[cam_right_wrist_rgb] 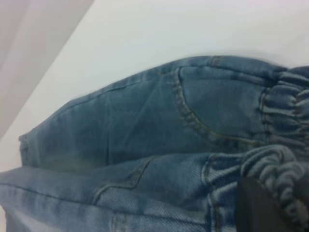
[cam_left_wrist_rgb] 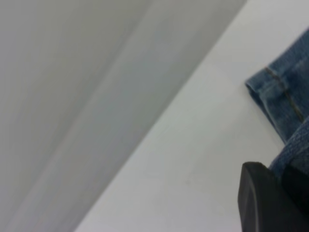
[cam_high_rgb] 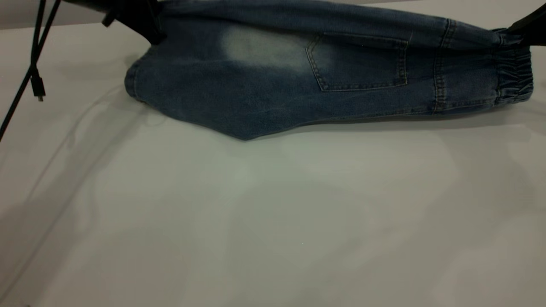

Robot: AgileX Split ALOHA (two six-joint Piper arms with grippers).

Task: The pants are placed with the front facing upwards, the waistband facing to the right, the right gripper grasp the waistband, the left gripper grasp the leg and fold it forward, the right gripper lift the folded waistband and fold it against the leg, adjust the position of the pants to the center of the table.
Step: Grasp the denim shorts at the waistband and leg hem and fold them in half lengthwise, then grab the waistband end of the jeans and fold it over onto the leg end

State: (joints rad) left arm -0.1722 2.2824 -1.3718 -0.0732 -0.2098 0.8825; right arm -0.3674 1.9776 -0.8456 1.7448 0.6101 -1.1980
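I am holding the pants (cam_high_rgb: 298,85) lifted along their far edge at the far side of the table (cam_high_rgb: 273,221), my left gripper (cam_high_rgb: 149,30) pinching the leg end at the left and my right gripper (cam_high_rgb: 527,27) pinching the elastic waistband at the right. The exterior view is showing the back patch pocket (cam_high_rgb: 360,62) and the pale faded oval (cam_high_rgb: 264,49) facing near, with the lower edge resting on the table. My wrist views are showing the grips: the left one the stitched leg hem (cam_left_wrist_rgb: 277,96) beside my finger (cam_left_wrist_rgb: 263,203), the right one gathered waistband (cam_right_wrist_rgb: 285,121) bunched against my finger (cam_right_wrist_rgb: 256,208).
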